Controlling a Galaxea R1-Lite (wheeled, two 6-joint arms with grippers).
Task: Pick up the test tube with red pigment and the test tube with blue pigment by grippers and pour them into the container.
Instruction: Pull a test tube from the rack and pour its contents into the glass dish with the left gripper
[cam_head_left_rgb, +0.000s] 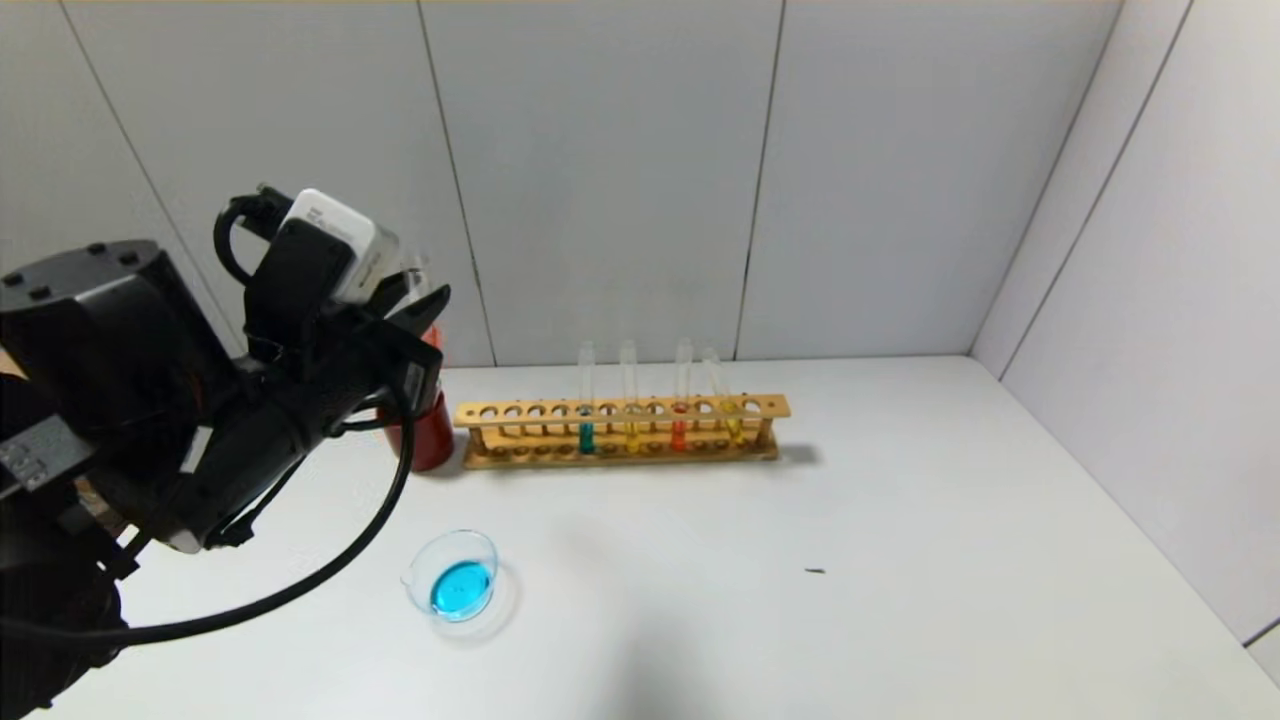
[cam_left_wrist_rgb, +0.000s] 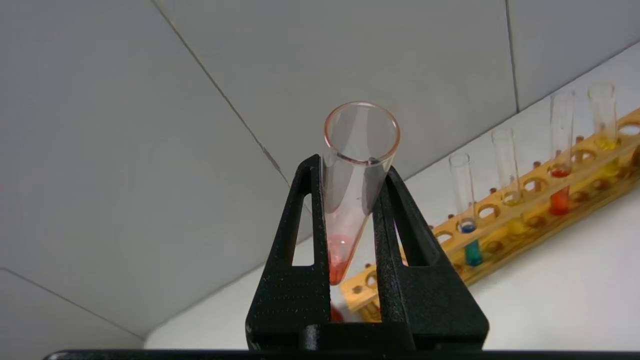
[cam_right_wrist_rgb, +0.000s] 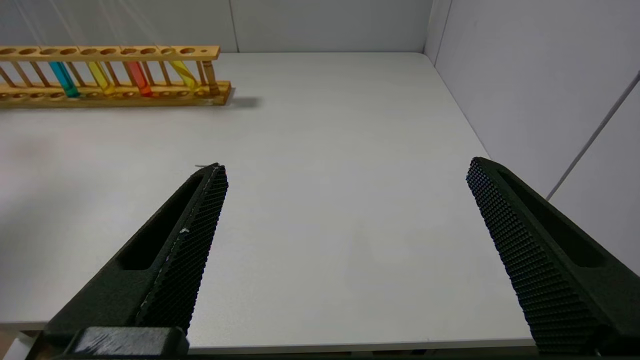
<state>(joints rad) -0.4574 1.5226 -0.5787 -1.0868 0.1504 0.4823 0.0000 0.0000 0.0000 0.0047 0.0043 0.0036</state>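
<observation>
The left end effector (cam_left_wrist_rgb: 350, 175) is gripping the test tube with red pigment (cam_left_wrist_rgb: 356, 165) between its two black fingers, holding it raised at the left of the head view, in front of the dark red cup (cam_head_left_rgb: 430, 435). A little reddish liquid is sitting at the tube's rounded bottom (its open mouth is facing the wrist camera). The container (cam_head_left_rgb: 455, 578) is resting on the bench (cam_head_left_rgb: 900, 560) at the lower left of the head view, with blue liquid pooling inside. The wooden rack (cam_head_left_rgb: 620, 432) is standing at the centre, holding teal, yellow, orange-red and yellow tubes. The right end effector (cam_right_wrist_rgb: 345, 172) is hanging over the bench with its fingers spread wide, holding nothing.
</observation>
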